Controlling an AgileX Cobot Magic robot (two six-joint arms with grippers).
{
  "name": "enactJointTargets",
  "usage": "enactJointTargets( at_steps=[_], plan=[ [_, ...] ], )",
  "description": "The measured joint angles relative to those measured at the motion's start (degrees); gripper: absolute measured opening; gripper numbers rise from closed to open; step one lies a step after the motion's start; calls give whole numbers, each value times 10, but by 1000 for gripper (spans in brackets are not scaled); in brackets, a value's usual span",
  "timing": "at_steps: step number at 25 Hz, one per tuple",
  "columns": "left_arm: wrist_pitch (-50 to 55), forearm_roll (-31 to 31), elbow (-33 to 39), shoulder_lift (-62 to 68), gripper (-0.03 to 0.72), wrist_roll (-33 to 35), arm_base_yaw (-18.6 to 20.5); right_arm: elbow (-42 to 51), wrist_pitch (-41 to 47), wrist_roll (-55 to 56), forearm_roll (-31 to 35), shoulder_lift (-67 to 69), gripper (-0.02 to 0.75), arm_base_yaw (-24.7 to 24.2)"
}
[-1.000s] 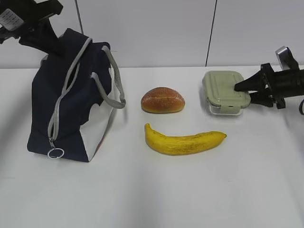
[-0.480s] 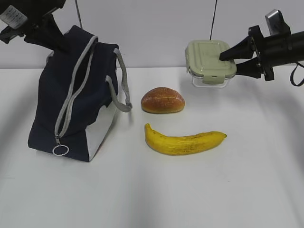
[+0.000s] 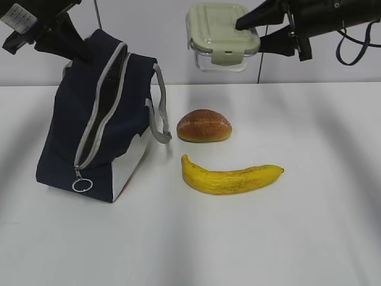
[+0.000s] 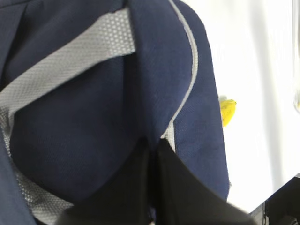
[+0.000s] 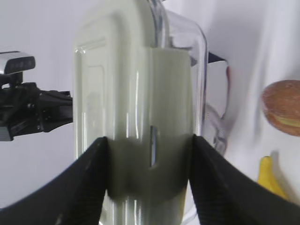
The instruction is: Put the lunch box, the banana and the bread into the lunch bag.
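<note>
The navy lunch bag [image 3: 98, 128] stands at the left with its grey zipper open. My left gripper [image 3: 77, 50] is shut on the bag's top fabric edge and holds it up; in the left wrist view the gripper [image 4: 153, 145] pinches navy cloth [image 4: 93, 126]. My right gripper [image 3: 247, 30] is shut on the lunch box [image 3: 221, 36], clear with a sage-green lid, held high in the air right of the bag. In the right wrist view the fingers [image 5: 93, 178] clamp the box [image 5: 140, 93] at its clip end. The bread [image 3: 204, 126] and banana [image 3: 232, 177] lie on the table.
The white table [image 3: 268, 238] carries only the bag, bread and banana. A white wall with dark seams stands behind. A black cable [image 3: 357, 44] hangs from the right arm. The bag's ring zipper pull [image 3: 82, 185] hangs low at the front.
My right gripper lifted the lunch box off the table and carried it up and left toward the bag. The left gripper pulled the bag's top further, widening the opening.
</note>
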Motion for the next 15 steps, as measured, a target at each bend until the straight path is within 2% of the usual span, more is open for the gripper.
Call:
enactJointTargets(
  at_steps=[8,15],
  plan=[
    [0,-18,0,0,1,0,0,-30,8,39,-11,-1,386,73],
    [0,-18,0,0,1,0,0,-30,6,81,-88,-1,386,129]
  ],
)
